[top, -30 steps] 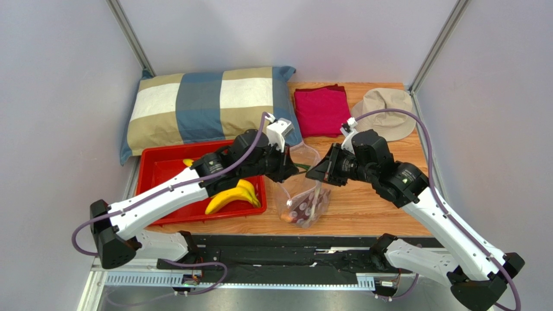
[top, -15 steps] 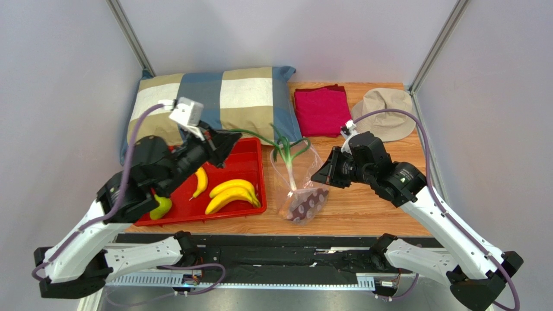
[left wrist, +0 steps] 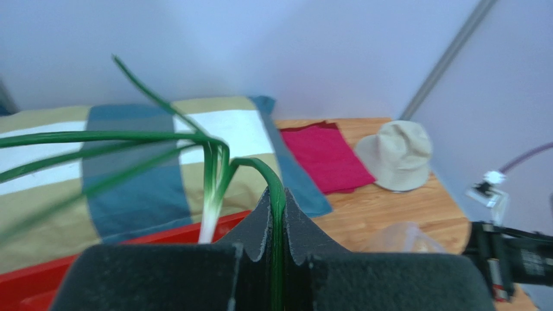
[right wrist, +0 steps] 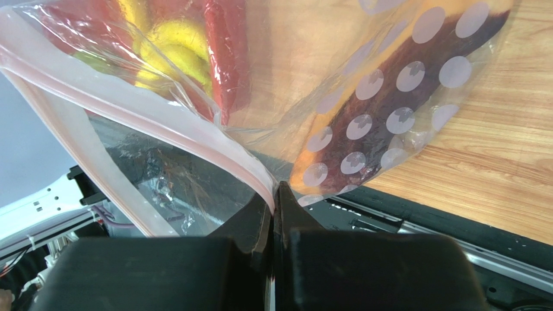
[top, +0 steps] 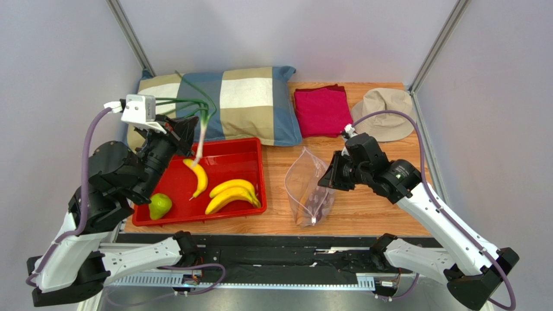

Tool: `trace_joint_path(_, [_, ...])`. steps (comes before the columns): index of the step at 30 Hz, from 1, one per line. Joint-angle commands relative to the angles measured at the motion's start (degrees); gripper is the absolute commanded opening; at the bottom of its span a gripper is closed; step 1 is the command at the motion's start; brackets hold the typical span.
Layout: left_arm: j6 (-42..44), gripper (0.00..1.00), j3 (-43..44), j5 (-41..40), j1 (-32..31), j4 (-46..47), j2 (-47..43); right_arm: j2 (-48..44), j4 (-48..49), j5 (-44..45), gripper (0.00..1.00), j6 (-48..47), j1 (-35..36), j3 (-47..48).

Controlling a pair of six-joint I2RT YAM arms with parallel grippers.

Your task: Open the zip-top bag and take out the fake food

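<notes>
The clear zip-top bag (top: 305, 180) stands open on the wooden table. My right gripper (top: 326, 179) is shut on its pink zip strip (right wrist: 195, 133) at the mouth's edge. A dark purple and orange piece (right wrist: 383, 129) lies inside the bag. My left gripper (top: 186, 124) is shut on a leaf of a toy green onion (top: 202, 133) and holds it above the red tray (top: 227, 159); the leaf shows pinched between the jaws in the left wrist view (left wrist: 278, 194). In the tray lie a bunch of yellow bananas (top: 233, 194), a single banana (top: 198, 178) and a green fruit (top: 159, 206).
A checked pillow (top: 214, 103) lies behind the tray. A folded red cloth (top: 321, 110) and a beige hat (top: 386, 110) lie at the back right. The black rail of the arm bases runs along the near table edge.
My left gripper pulled the green onion out of the bag and swung it left and up over the tray. The bag has sagged. My right gripper kept its hold on the bag.
</notes>
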Motion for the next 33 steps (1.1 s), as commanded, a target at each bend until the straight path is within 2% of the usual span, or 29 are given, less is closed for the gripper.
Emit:
trace_joint_path(1, [1.61,0.0,-1.66,-11.03,2.12,-4.14,0.19,-1.86,-1.0,0.99,0.0,-2.0,-0.95,1.88])
trace_joint_path(3, [0.04,0.0,-4.73,-11.3,3.96,-5.89,0.28,-2.21,-1.0,0.29,0.0,-2.17,-1.39,2.4])
trace_joint_path(4, [-2.5,0.0,-6.05,-10.43,7.28,-6.43,0.19,-2.39,-1.0,0.11,0.0,-2.17,-1.39,2.76])
trace_joint_path(9, [-10.42,0.0,-15.63,-0.59,19.51,-7.84,-0.96,-3.27,-1.61,-0.15,0.0,-2.7,-1.39,4.25])
trace_joint_path(15, [-24.48,0.0,-21.87,-4.43,24.97,-15.73,4.13,-4.23,-1.88,-0.68,0.0,-2.53,-1.39,4.17])
trace_joint_path(20, [-35.73,0.0,-26.0,-1.64,30.07,-20.4,6.95,-4.76,-2.14,-0.77,0.0,-2.44,-1.39,3.9])
trace_joint_path(21, [-36.88,0.02,-26.1,-1.37,30.42,-22.23,7.65,-4.76,-2.06,-0.94,0.0,-2.44,-1.47,3.82])
trace_joint_path(22, [-37.76,0.16,-25.92,-1.19,30.69,-23.21,8.01,-4.68,-2.14,-1.12,0.0,-2.44,-1.39,3.81])
trace_joint_path(23, [-37.59,0.44,-25.14,-1.02,30.69,-23.74,7.92,-4.59,-2.06,-1.56,0.0,-2.35,-1.39,3.81])
trace_joint_path(27, [-40.31,0.8,-23.9,-0.14,30.69,-27.43,4.51,-4.15,-1.18,-2.52,0.0,-2.44,-1.47,4.08])
trace_joint_path(29, [-40.84,0.85,-23.55,1.78,30.69,-26.92,1.61,-3.54,-0.74,-3.4,0.0,-2.79,-1.39,4.08])
trace_joint_path(30, [-40.93,0.85,-23.46,5.36,30.69,-25.61,0.64,-3.19,-0.22,-3.67,0.0,-2.79,-1.39,4.17])
trace_joint_path(32, [-39.8,0.83,-23.72,10.82,30.69,-22.27,-1.82,-2.4,0.23,-4.37,0.0,-3.05,-1.39,4.34])
trace_joint_path(33, [-39.09,0.79,-23.99,18.24,30.69,-17.21,-2.44,-2.13,0.75,-4.55,0.0,-3.31,-1.39,4.34])
